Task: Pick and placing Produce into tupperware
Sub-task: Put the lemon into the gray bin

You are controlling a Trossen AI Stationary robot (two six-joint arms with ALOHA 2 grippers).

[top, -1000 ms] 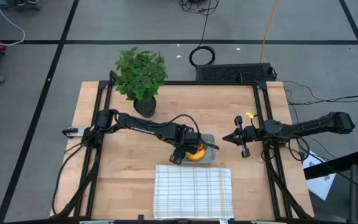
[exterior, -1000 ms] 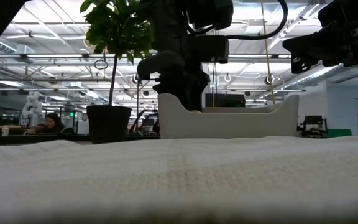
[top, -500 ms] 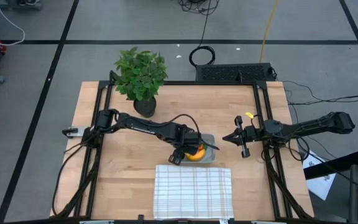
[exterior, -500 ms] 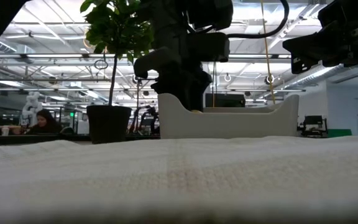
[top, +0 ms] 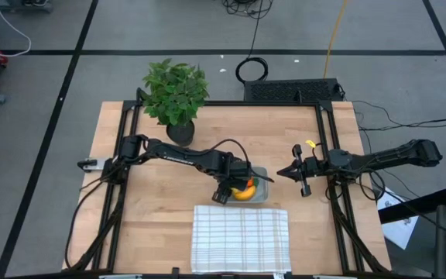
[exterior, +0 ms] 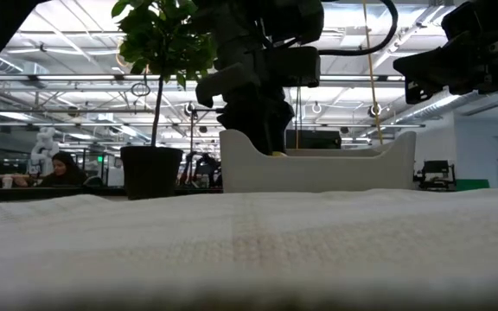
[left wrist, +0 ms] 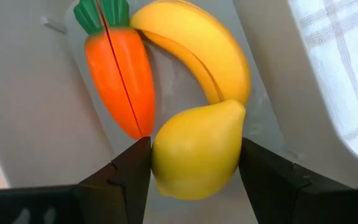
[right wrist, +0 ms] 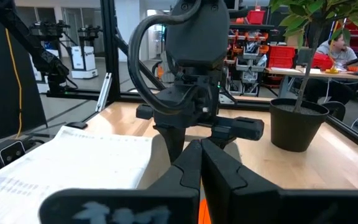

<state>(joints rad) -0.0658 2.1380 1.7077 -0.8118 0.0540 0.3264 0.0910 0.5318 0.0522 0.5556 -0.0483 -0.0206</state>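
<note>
On the table's left half, the left gripper [top: 238, 188] has stayed down inside the tupperware [top: 262, 177] over the last second with only a slight shift of the wrist; its fingers [left wrist: 123, 180] are clamped on the lemon [left wrist: 196, 149], which sits beside the carrot [left wrist: 120, 71] and banana [left wrist: 197, 50] already lying in the container. With all three pieces inside, I judge only the release remains, while to the right the right gripper [top: 294, 172] hangs pinched shut over bare wood, well clear of the produce

Both arms are showing dark, slender jointed links. A black cable is looping over the left arm [top: 178, 155]. The right arm [top: 378, 158] is carrying a small yellow marking.
</note>
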